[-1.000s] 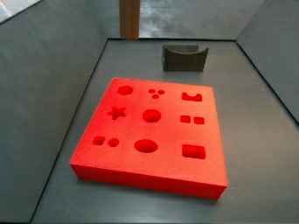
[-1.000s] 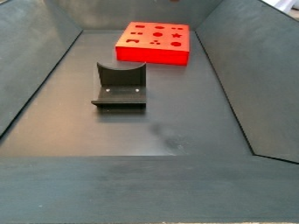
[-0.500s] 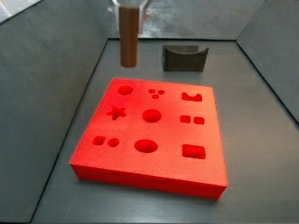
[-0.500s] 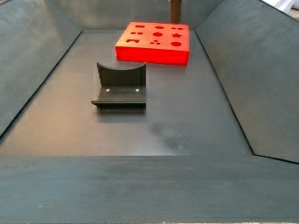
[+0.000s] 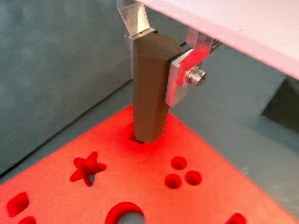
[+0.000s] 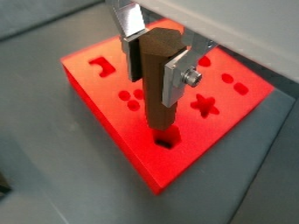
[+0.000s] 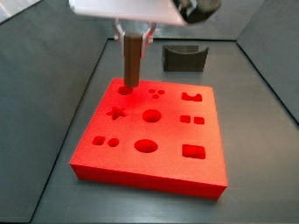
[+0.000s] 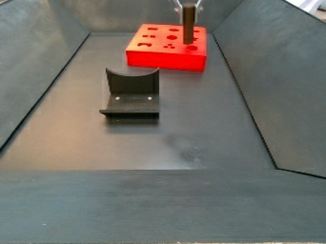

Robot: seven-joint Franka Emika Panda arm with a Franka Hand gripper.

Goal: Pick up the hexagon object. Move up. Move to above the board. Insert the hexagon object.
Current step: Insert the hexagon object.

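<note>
The hexagon object (image 7: 133, 57), a tall dark brown-grey peg, hangs upright with my gripper (image 7: 136, 35) shut on its upper part. In both wrist views the silver fingers (image 5: 181, 74) clamp two opposite faces of the peg (image 6: 160, 79). Its lower end sits at the mouth of a recess (image 6: 166, 138) in a far corner of the red board (image 7: 152, 131). I cannot tell whether the tip has gone into the recess. In a side view the peg (image 8: 189, 24) stands over the board (image 8: 167, 48). The gripper (image 5: 158, 52) is directly above that corner.
The dark fixture (image 7: 184, 58) stands on the grey floor beyond the board, and in a side view the fixture (image 8: 132, 92) lies nearer than the board. Sloped grey walls (image 8: 38, 76) enclose the floor. Star, round and square recesses (image 7: 151, 115) cover the board's top.
The gripper has come down with the peg. One second ago only the peg's end showed at the top; now its lower end is at the board's corner recess.
</note>
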